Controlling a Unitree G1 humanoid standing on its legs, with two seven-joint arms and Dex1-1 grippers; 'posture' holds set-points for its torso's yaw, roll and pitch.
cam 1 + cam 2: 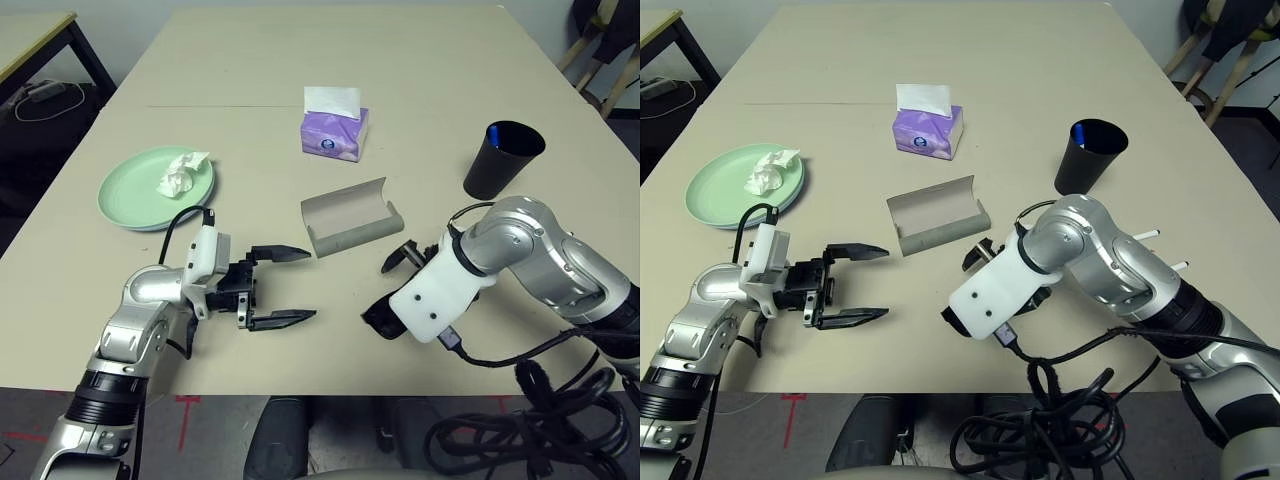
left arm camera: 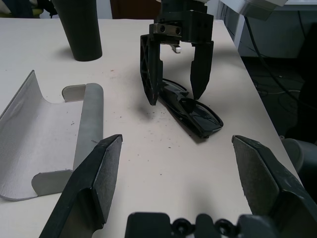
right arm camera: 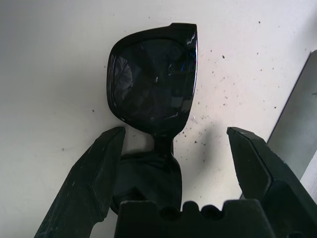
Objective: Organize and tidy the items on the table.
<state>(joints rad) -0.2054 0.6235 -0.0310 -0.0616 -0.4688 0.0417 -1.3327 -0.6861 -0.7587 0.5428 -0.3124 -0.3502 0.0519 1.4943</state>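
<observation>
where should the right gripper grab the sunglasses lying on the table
Probably at the bridge, coming from above. The sunglasses lie folded flat on the table, so only a top-down pinch fits, and the narrow bridge between the lenses is the slimmest part. The right gripper already hangs open over them, one finger to each side of the frame.

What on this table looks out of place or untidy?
The black folded sunglasses lie loose on the beige table, outside the open grey glasses case beside them. A crumpled white tissue sits on the mint green round plate. Nothing looks spilled or broken.
</observation>
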